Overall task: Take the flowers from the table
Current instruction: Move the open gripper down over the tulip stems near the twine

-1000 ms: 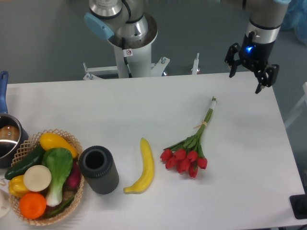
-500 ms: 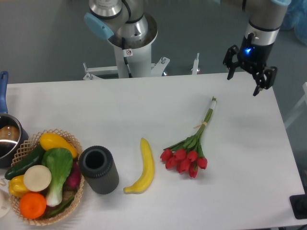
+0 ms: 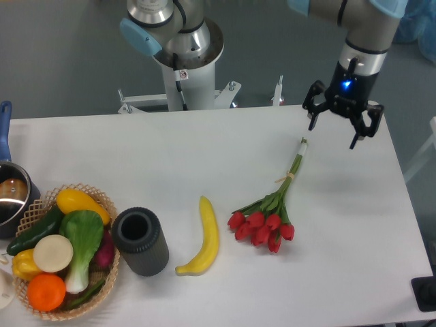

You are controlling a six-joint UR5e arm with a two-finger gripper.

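Fixed camera view. Compared with the earlier frames, the gripper (image 3: 333,129) is displaced to the left and slightly nearer, and it is now placed over the far right part of the table (image 3: 170,153), just right of the stem tips of the flowers (image 3: 269,208). Its two fingers are spread apart with nothing between them, and no contact with the flowers is observed. A blue light is seen lit on the wrist above the fingers. All objects on the table are found in the same positions as before.

The flowers are lying flat on the table, right of centre, with the red heads toward the near side and the thin green stems running to the far right; the tie is visible midway along the stems. A banana (image 3: 204,238) is lying just left of the flower heads, apart from them. A dark cylindrical cup (image 3: 139,240) is standing upright left of the banana, beside a wicker basket (image 3: 95,201) filled with vegetables and fruit.

The upper part of the arm is cut off by the top edge. A pot (image 3: 10,197) at the far left is cut off by the frame edge, and its contents cannot be made out. A dark object (image 3: 424,294) at the near right corner is only partly shown and cannot be identified.
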